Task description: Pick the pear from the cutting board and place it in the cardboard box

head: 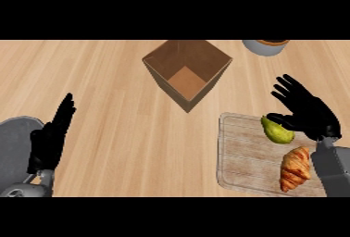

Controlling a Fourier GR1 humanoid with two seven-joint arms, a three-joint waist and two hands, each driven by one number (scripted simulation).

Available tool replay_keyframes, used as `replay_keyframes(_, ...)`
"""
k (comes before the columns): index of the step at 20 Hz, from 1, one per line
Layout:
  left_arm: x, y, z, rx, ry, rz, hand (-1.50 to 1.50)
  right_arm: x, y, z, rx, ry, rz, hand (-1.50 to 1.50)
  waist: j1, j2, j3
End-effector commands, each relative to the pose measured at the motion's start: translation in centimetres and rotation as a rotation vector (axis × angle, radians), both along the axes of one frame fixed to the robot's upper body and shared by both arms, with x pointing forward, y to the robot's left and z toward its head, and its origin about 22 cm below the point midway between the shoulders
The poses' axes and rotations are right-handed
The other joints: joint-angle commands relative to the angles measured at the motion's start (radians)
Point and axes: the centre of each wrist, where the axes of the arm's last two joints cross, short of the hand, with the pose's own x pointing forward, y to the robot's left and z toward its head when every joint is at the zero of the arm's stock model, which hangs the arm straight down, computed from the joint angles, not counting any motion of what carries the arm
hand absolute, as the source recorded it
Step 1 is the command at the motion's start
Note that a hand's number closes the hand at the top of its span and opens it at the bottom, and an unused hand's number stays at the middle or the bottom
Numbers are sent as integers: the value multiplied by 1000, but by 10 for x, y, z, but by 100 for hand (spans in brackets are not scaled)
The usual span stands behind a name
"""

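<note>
A green pear (277,131) lies at the upper middle of the pale wooden cutting board (242,157) at the lower right. My right hand (309,111) hovers just right of and above the pear, fingers spread and open, thumb reaching toward the fruit's top. The open cardboard box (186,74) stands at the top centre, up and to the left of the board; nothing lies inside it. My left hand (51,136) rests at the lower left, fingers straight and pointing up, holding nothing.
A croissant (295,169) lies on the board below the pear, close to my right forearm (331,169). A grey pot (265,46) sits at the top right edge. A grey rounded object (14,152) shows at the far left.
</note>
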Motion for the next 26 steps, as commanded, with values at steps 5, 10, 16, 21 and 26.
replay_keyframes(5,-2,-4,5,44,-11,-72,0,24,-58,-23,148,4,98,-150,3,-2,1)
replay_keyframes(10,-6,-21,-11,33,0,-85,0,33,-90,25,-176,19,380,-150,7,1,0)
replay_keyframes(16,2,-20,-4,27,3,-95,0,43,-95,53,-339,87,776,-150,18,4,1)
replay_keyframes(21,5,-19,4,40,-7,-90,0,58,-88,65,-385,134,985,-150,16,-1,1)
replay_keyframes(26,2,-3,-1,55,-13,-65,0,70,-68,58,-436,174,1055,-150,-1,-5,-1)
